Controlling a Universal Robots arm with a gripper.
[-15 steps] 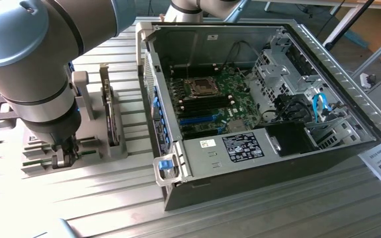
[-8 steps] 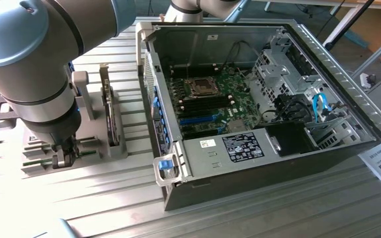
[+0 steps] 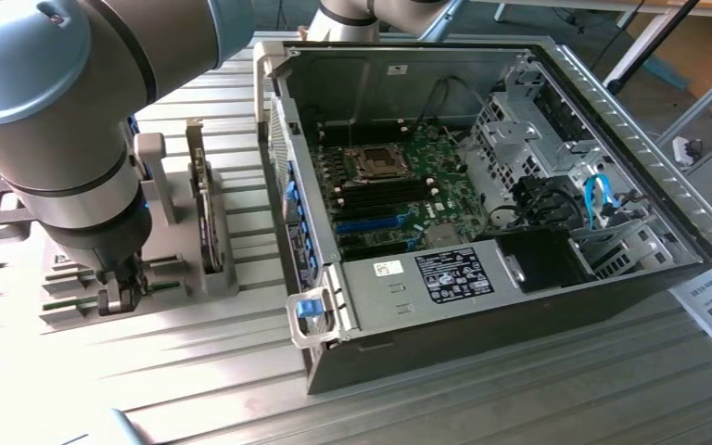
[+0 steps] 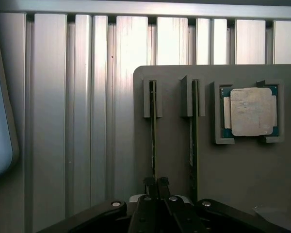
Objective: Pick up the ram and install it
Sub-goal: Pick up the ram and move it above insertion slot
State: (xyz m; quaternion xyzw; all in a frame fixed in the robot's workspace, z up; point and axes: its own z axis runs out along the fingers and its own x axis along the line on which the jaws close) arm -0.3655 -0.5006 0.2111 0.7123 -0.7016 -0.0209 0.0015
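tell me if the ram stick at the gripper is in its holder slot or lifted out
In. The ram stick sits on edge in the grey holder, far end between its guide posts; the gripper pinches it.

Two sticks of ram (image 4: 153, 136) (image 4: 193, 145); one CPU chip (image 4: 251, 111); one grey holder (image 4: 172, 145); one open computer case (image 3: 480, 338).

Nothing legible. The black rectangular label (image 3: 454, 274) on the silver power-supply cover (image 3: 387, 298) inside the open dark computer case (image 3: 480, 348) bears white print too small to read.
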